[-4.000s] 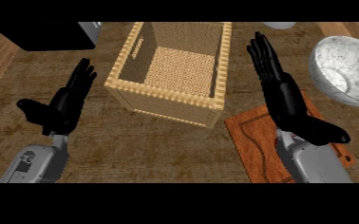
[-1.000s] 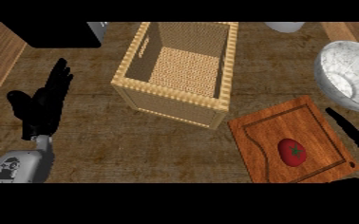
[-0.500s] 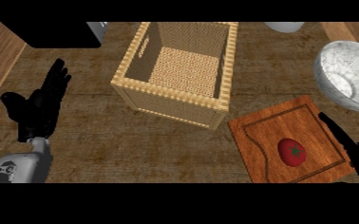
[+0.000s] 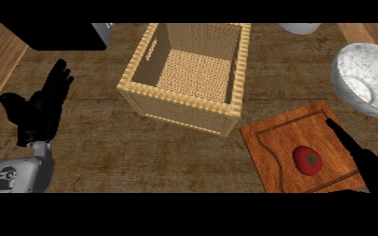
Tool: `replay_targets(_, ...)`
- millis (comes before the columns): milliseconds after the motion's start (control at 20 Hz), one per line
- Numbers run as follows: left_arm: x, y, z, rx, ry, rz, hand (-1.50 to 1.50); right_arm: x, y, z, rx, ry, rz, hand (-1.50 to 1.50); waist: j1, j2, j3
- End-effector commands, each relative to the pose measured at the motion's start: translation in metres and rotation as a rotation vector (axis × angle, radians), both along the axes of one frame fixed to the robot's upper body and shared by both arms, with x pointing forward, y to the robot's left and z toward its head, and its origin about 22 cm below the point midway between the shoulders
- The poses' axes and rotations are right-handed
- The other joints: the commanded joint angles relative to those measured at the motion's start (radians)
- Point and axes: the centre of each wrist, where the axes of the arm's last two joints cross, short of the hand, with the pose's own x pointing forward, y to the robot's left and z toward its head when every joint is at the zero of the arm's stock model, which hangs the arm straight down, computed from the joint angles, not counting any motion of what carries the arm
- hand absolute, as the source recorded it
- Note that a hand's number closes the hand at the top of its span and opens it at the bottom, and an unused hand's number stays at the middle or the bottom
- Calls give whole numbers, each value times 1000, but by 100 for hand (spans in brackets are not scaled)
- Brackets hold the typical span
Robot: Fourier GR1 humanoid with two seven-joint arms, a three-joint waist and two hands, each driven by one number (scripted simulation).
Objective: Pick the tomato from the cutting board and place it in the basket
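You have the red tomato with a green stem star lying on the reddish-brown wooden cutting board at the lower right of the head view, in the board's right half and inside its carved groove. The tomato reads as slightly longer than wide, with its long axis running roughly up and down the view, tilted a little. Its green stem end faces up toward you, sitting on the right part of the fruit.

Your black right hand comes in along the board's right edge, just beside the tomato but apart from it. Its fingers look straight and point up the view, holding nothing.

Your black left hand rests at the left edge, well apart from everything else, fingers straight and spread, pointing up, with the grey forearm below it.

The tan woven rectangular basket stands on the dark wood-grain counter in the middle, up and left of the board, its near right corner close to the board's upper left corner. A white speckled round bowl sits at the right edge above the board. A dark box sits at the upper left.
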Motion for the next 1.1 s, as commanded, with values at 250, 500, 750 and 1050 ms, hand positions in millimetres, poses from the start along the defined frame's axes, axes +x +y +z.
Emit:
replay_targets(250,15,-12,-3,-7,-13,6,0,12,12,-27,-70,33,-10,-150,-1,1,0)
replay_targets(500,16,-7,-1,19,-6,18,0,24,13,-45,-72,40,-15,-150,0,1,0)
replay_targets(750,12,-29,-11,3,1,1,0,24,8,-35,-62,35,1,-150,-2,0,0)
replay_targets(1050,7,6,-8,-14,-2,-15,0,18,10,-47,-86,90,3,-150,0,0,0)
